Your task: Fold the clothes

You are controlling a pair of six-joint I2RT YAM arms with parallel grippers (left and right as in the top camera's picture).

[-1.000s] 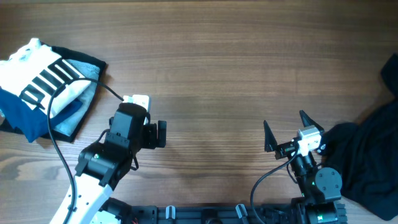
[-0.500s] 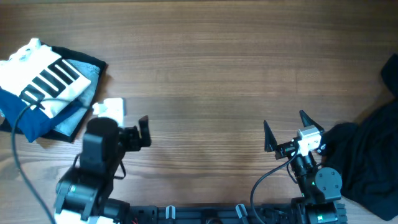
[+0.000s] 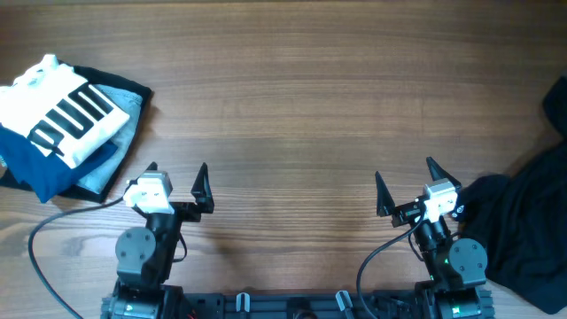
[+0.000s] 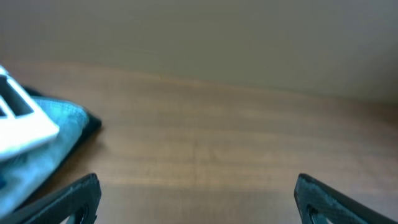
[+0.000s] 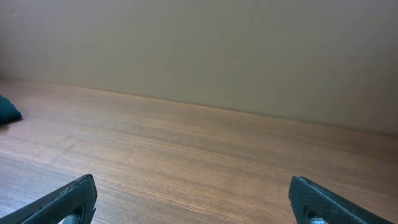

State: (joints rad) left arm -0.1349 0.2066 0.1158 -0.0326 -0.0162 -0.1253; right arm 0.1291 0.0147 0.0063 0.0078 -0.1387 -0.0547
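A folded stack of clothes [image 3: 66,124] lies at the table's far left: a white T-shirt with black bars [image 3: 62,111] on top of blue, pale grey-blue and black garments. Its edge shows in the left wrist view [image 4: 31,134]. A loose black garment [image 3: 523,226] lies crumpled at the right edge. My left gripper [image 3: 177,175] is open and empty near the front edge, right of the stack. My right gripper [image 3: 406,184] is open and empty, just left of the black garment.
The wooden table [image 3: 301,106] spreads between the two piles. A black cable [image 3: 62,221] runs from the left arm along the front left. A plain wall [image 5: 205,50] stands behind the table's far edge.
My left arm has pulled back from beside the stack toward the front edge and is now raised above the table with its jaws open. The right arm has not moved.
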